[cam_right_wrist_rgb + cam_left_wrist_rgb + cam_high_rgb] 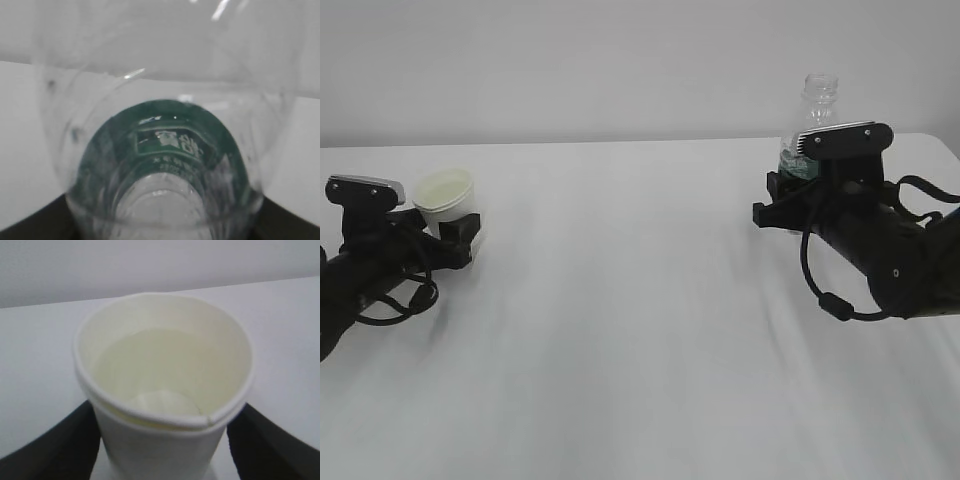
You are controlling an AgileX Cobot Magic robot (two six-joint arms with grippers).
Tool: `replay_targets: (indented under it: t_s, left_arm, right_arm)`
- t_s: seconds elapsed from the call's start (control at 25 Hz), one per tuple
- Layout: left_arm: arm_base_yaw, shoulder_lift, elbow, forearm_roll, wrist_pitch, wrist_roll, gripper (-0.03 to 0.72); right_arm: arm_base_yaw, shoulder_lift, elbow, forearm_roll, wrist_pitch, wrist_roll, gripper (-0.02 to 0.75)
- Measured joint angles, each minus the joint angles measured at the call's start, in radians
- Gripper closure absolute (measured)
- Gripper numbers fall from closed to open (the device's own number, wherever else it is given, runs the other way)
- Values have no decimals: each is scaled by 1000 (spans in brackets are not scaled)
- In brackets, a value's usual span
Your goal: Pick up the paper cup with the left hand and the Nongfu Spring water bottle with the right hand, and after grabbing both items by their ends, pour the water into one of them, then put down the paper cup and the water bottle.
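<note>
A white counter [640, 330] carries everything, with a pale wall behind its far edge. Near the counter's left edge stands the paper cup [446, 197], upright on the surface, its rolled rim facing up. The left wrist view looks down into the cup [162, 385]: the inside is pale yellowish and holds clear water partway up, with the round bottom showing through.

The left hand [455, 232] lies low over the counter at the left edge, its black arm and looping cable trailing back toward the near left corner. Its jaws stand wide on either side of the cup's lower part, a dark finger [55, 450] showing on each side of the wall. Whether they touch the cup cannot be told from these pictures.

Toward the far right corner stands the water bottle [813, 125], upright, with no cap on its narrow neck and its dark green label partly hidden behind the arm. The right hand [782, 200] reaches in from the right edge, a black block on top of it. Its jaws are closed around the bottle's lower body. The right wrist view shows the clear ribbed bottle [165, 150] filling the frame, the green label with white print seen through the plastic, and dark fingers [30, 222] at both lower corners.
</note>
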Motion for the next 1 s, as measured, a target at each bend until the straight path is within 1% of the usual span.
replay_targets:
  t_s: [0.56, 1.0]
  left_arm:
    - [0, -66, 131, -2, -4, 0, 115]
    - [0, -177, 242, 9, -6, 0, 115]
  right_arm:
    - [0, 0, 0, 0, 0, 0, 332]
    - [0, 0, 0, 0, 0, 0, 332]
